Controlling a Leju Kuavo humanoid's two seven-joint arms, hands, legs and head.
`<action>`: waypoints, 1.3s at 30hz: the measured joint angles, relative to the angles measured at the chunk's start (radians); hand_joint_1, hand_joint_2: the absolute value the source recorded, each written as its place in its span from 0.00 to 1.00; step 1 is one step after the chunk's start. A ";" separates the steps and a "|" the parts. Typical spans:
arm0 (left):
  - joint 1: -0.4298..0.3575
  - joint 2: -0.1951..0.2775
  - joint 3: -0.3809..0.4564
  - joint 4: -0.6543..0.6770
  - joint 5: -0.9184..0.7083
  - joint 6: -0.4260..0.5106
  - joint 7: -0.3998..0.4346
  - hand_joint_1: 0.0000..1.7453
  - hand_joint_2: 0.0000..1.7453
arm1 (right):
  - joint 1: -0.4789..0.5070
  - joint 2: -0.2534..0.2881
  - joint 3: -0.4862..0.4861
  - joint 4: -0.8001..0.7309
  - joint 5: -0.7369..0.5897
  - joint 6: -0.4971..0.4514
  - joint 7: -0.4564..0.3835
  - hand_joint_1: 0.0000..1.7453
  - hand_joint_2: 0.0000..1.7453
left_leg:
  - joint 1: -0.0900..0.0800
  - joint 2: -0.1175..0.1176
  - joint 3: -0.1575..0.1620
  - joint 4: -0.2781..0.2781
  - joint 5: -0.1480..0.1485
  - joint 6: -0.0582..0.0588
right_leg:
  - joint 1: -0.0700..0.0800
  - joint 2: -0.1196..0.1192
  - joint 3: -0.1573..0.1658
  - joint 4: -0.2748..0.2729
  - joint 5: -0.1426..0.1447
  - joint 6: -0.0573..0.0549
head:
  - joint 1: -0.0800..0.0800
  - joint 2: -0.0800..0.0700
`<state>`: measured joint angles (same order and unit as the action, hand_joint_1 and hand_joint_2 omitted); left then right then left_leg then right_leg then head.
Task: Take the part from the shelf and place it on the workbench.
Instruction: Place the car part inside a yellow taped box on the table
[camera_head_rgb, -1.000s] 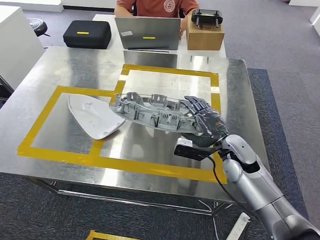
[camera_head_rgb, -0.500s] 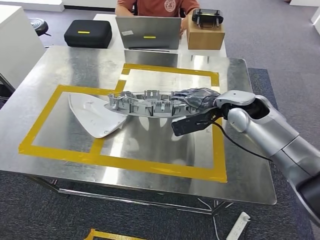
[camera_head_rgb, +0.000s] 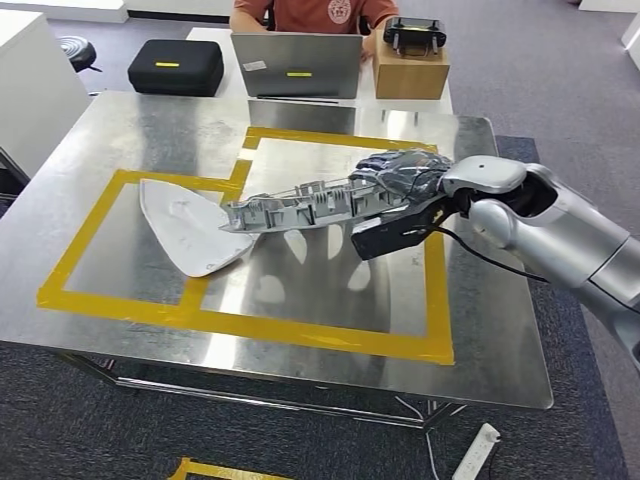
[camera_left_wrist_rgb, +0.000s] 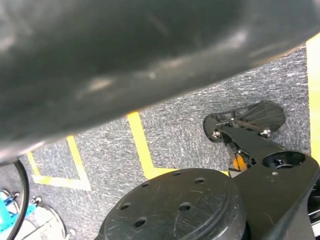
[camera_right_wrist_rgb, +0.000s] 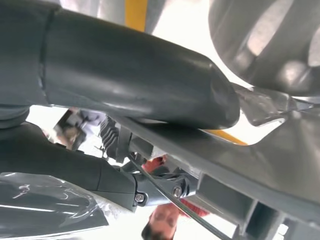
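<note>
One hand at work: the right hand (camera_head_rgb: 398, 180) grips the far end of the long grey ribbed plastic part (camera_head_rgb: 302, 208), fingers wrapped over its top edge, holding it out over the brushed-steel worktop (camera_head_rgb: 151, 125). Part hangs above the yellow-taped rectangle (camera_head_rgb: 426, 300), free tip dipping toward the white curved plastic shell (camera_head_rgb: 189, 232) lying flat in the neighbouring taped bay. Cannot tell if tip touches shell; it looks just over its edge.

Risks, as judged:
- Grip sits at one end only, so the long part acts as a lever. It could twist or droop in the fingers and slip on the way down.
- Low tip may catch or nudge the shell on lowering and push it off its bay.
- Steel surface is smooth and reflective; a part set down tilted may slide.

Materials and shapes: part is stiff moulded plastic, matt grey, with many upright ribs and clip tabs along a shallow curved spine. In the right wrist view its underside reads as smooth flat panels with boxy bosses. Shell is thin, glossy, teardrop-shaped, slightly dished.

Left hand: state cannot be told from the left wrist view.
</note>
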<state>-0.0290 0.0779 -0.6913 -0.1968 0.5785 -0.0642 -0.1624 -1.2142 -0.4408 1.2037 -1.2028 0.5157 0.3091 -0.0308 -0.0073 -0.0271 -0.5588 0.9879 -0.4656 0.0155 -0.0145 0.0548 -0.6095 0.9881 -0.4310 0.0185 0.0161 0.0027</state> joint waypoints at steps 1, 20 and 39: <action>0.001 0.000 0.000 0.000 0.001 -0.002 -0.001 0.00 0.00 | 0.007 -0.004 0.004 -0.007 0.023 -0.019 0.007 0.00 0.00 | 0.000 0.000 0.000 0.000 0.000 0.000 | 0.000 0.000 0.000 0.000 0.000 0.000 | 0.000 0.000; 0.002 0.001 0.001 0.001 -0.004 -0.024 0.000 0.00 0.00 | 0.083 -0.085 0.004 -0.165 -0.047 0.000 -0.040 0.00 0.00 | 0.000 0.000 -0.001 0.000 0.000 0.000 | 0.000 0.000 -0.001 0.000 0.000 0.000 | 0.000 0.000; 0.013 0.004 0.019 0.004 0.025 -0.008 -0.015 0.00 0.00 | 0.020 -0.229 0.042 -0.293 0.154 0.124 0.180 0.00 0.00 | -0.001 0.000 -0.003 0.001 0.001 0.001 | -0.001 0.000 -0.002 0.000 0.001 0.001 | 0.000 0.000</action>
<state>-0.0157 0.0815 -0.6728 -0.1926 0.6039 -0.0724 -0.1779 -1.1942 -0.6703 1.2456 -1.4955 0.6695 0.4327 0.1494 -0.0081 -0.0271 -0.5617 0.9884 -0.4647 0.0165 -0.0154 0.0545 -0.6120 0.9880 -0.4299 0.0197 0.0161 0.0027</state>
